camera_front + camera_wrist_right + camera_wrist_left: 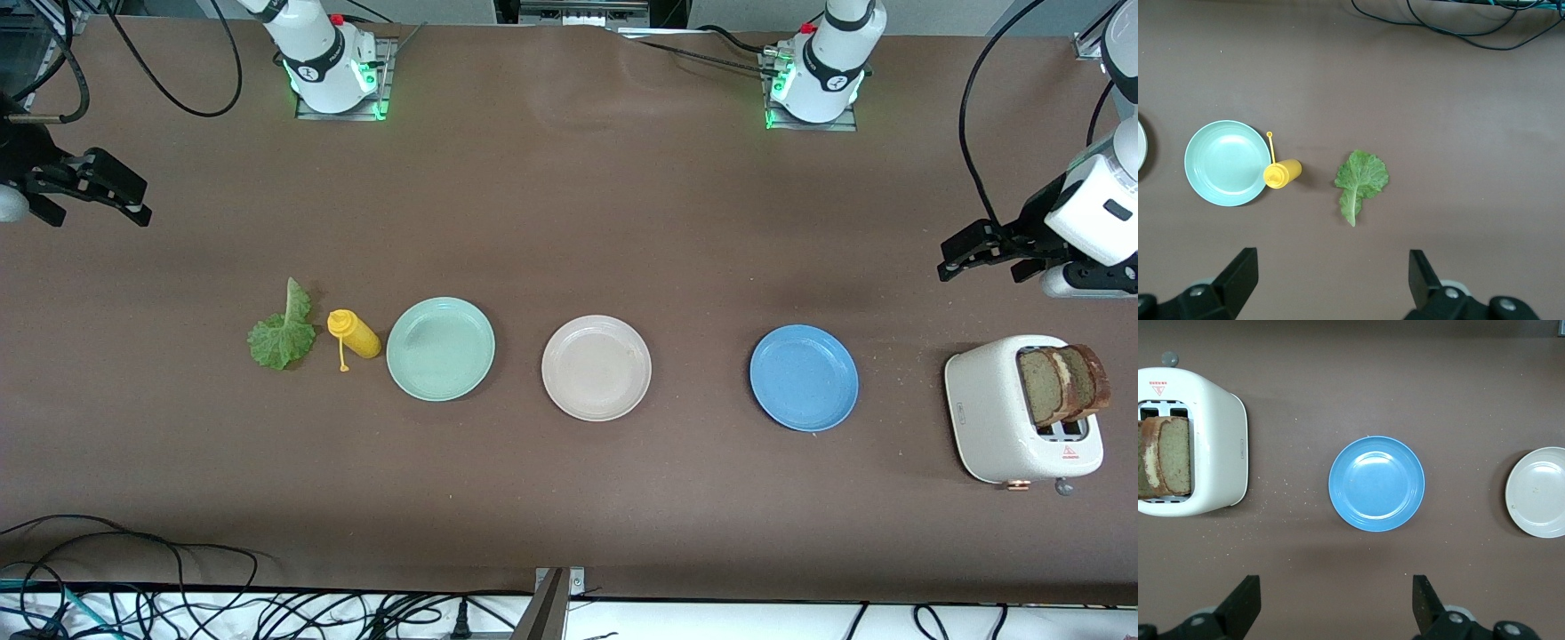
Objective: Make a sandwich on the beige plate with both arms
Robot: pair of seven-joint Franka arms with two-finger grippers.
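Plate (pixel 596 367) bare, apparently; bread (pixel 1062 384) toaster-bound (pixel 991 409)

Brown table surface (pixel 569 204), matte and evenly lit from above, filling nearly the whole front view. Soft shadows fall faintly across it. At 6 o'clock, the table's edge meets a white strip (pixel 800 622) strewn with tangled black cables (pixel 178 604); a metal bracket (pixel 556 604) stands at its middle. At 12 o'clock, two metal mounting plates (pixel 342 107) glow green. Fine crumbs (pixel 1281 507) speckle the surface.
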